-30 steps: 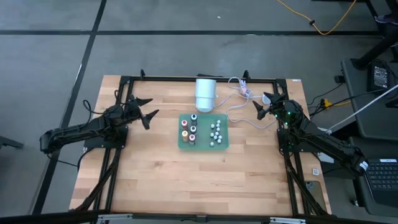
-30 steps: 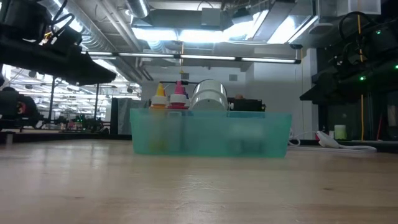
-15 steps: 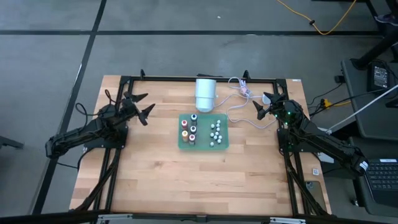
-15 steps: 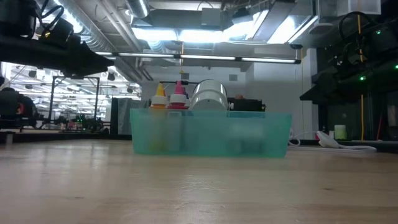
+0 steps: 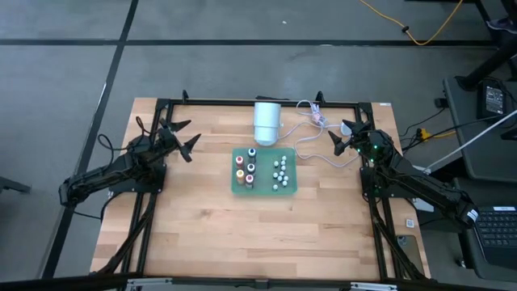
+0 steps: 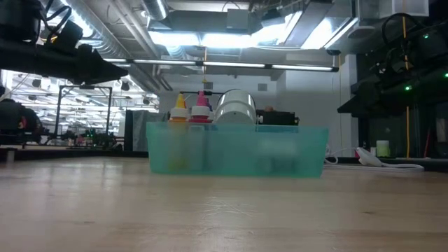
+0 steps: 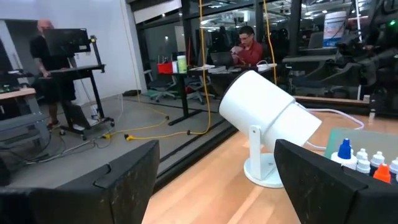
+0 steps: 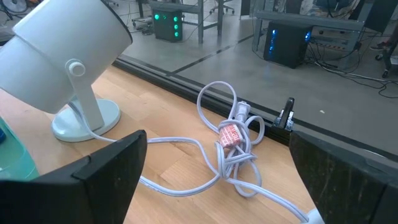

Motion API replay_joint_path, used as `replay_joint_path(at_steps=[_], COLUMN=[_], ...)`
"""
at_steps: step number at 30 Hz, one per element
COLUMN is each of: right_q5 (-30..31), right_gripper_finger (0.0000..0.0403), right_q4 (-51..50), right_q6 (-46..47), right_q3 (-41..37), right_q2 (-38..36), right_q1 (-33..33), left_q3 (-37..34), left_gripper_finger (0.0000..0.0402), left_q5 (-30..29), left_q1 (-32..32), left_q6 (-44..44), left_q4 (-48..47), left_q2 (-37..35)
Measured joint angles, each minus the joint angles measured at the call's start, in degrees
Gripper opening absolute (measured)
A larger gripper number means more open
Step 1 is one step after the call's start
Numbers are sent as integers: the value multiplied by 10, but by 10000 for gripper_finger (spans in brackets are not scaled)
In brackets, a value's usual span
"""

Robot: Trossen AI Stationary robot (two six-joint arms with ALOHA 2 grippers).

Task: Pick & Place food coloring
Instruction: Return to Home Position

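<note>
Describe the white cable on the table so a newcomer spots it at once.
On the wooden table, go to the edge at the top of the high view, between the white cylinder on a stand and the right hand. The white cable lies loose there, looped and tied into a bundle. Its red tag sets it apart from everything nearby.

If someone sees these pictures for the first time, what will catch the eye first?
The green bin in the middle of the table, with food coloring bottles standing upright inside. Behind it, at the far edge, stands a large white cylinder, with a white cable coiled beside it. The left hand and right hand hang open at the sides, apart from the bin.
</note>
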Motion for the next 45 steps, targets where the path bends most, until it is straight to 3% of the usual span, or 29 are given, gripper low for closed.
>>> replay_joint_path(at_steps=[8,45], right_q5=[0,0], right_gripper_finger=[393,393], right_q4=[0,0], right_q6=[0,0], right_q3=[0,0], right_q2=[0,0], right_q1=[0,0], left_q3=[0,0], left_gripper_finger=[312,311], left_q5=[0,0], left_q1=[0,0], left_q6=[-60,-60], left_q4=[0,0], left_q2=[0,0])
